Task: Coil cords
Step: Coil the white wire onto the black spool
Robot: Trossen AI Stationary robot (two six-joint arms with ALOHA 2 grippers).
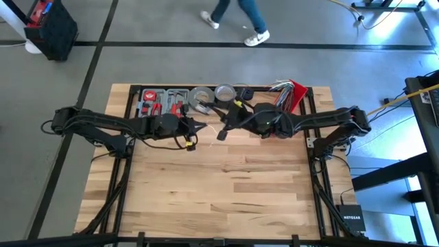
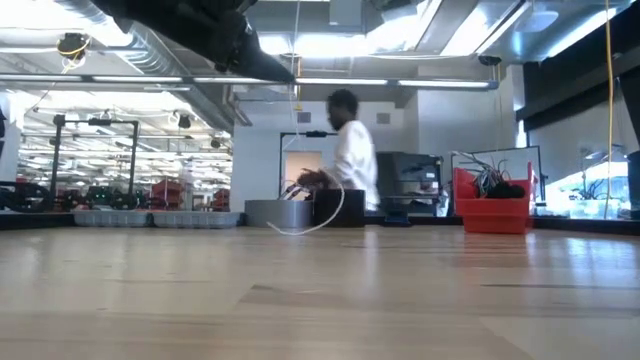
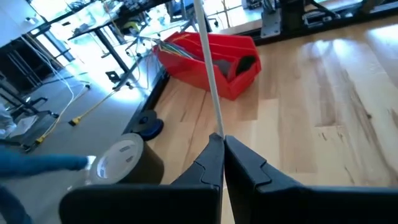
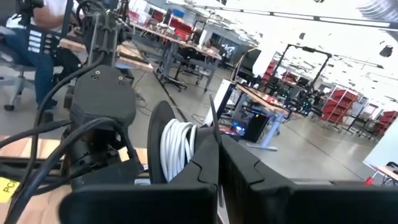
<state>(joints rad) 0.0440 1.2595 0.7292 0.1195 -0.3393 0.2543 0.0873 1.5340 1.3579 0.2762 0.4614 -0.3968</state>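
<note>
A white cord (image 1: 213, 129) spans the short gap between my two grippers, above the table's far middle. My left gripper (image 1: 202, 127) (image 3: 222, 140) is shut on it. The cord (image 3: 208, 74) runs straight away from those fingers. My right gripper (image 1: 223, 132) (image 4: 219, 140) is shut too, with a coil (image 4: 177, 149) of several white turns and a black disc (image 4: 155, 140) close beside its fingers. In the low view the cord (image 2: 297, 130) hangs down from above, and its curved loop (image 2: 322, 215) reaches the table. My left gripper pinches a single strand of the white cord (image 3: 216, 132) between its two fingertips. The fingers point slightly downward, toward the table's right. From the tips the strand runs on straight and taut. My right gripper is shut beside the white coil (image 4: 180, 146), which lies against one finger (image 4: 202, 158). A thin strand (image 4: 213, 112) rises from between the tips. The fingers hide which part of the cord they have.
Along the far edge stand a tool tray (image 1: 161, 103), two tape rolls (image 1: 202, 96) (image 1: 225, 91) and a red bin (image 1: 291, 96) of wires. The near half of the wooden top (image 1: 219, 185) is bare. A person (image 2: 350, 160) sits beyond the table; another walks past (image 1: 236, 17).
</note>
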